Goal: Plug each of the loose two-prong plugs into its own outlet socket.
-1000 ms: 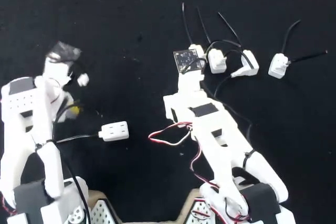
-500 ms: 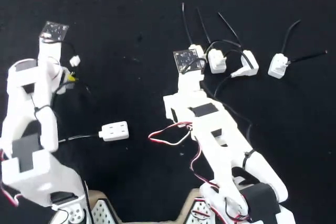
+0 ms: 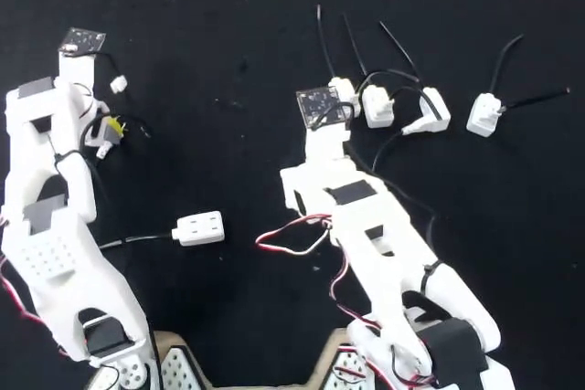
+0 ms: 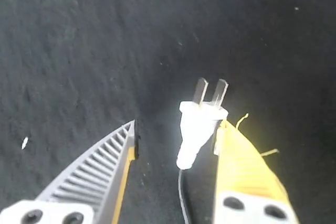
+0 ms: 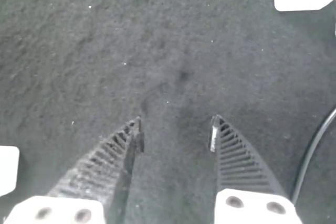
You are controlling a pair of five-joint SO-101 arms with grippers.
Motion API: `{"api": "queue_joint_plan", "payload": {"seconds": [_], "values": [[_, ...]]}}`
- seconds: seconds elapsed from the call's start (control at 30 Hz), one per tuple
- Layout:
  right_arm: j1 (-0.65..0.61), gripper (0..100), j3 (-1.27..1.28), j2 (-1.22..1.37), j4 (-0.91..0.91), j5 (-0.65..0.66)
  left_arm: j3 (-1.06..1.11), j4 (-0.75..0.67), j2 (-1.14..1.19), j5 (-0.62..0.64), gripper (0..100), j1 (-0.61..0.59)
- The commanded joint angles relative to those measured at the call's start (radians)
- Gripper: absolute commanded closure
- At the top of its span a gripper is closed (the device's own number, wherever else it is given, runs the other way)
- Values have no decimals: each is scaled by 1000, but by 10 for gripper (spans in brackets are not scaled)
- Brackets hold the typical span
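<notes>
One end effector (image 4: 176,125) splayed; plug (image 4: 198,125) touching.

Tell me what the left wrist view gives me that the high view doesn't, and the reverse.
Left wrist view: the plug close up, its two prongs bare and pointing away from the camera, its body against the yellow finger of the open left gripper.
High view: the white outlet strip on its cord, four white blocks with black cords at the far side, and the right arm reaching toward them.
Both: the plug and the black cloth.
</notes>
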Motion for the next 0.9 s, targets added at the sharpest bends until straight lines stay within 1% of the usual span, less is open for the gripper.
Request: {"api": "queue_joint_plan", "payload": {"seconds": [0.0, 0.17, 0.37, 0.43, 0.53, 0.57, 0.63, 0.67, 0.73, 0.87], "values": [[-15, 797, -56, -51, 8, -5, -102, 6, 35, 8, 758, -2], [-15, 797, -54, -50, 6, -5, -140, 8, 103, 12, 758, 13], [-15, 797, -54, -50, 5, -5, -176, 8, 110, 112, 759, 13], [-15, 797, -56, -50, 5, -5, -183, 8, 110, 129, 804, 13], [-15, 797, -56, -50, 5, -5, -188, 8, 120, 133, 961, 15], [-15, 797, -56, -50, 5, -5, -188, 8, 121, 133, 980, 15], [-15, 797, -56, -51, 5, -5, -182, 8, 120, 133, 935, 15], [-15, 797, -56, -51, 6, -5, -180, 9, 112, 133, 940, 13], [-15, 797, -56, -51, 6, -5, -194, 43, 109, 133, 971, 8], [-15, 797, -56, -51, 8, -5, -289, 193, 83, 135, 970, 13]]}}
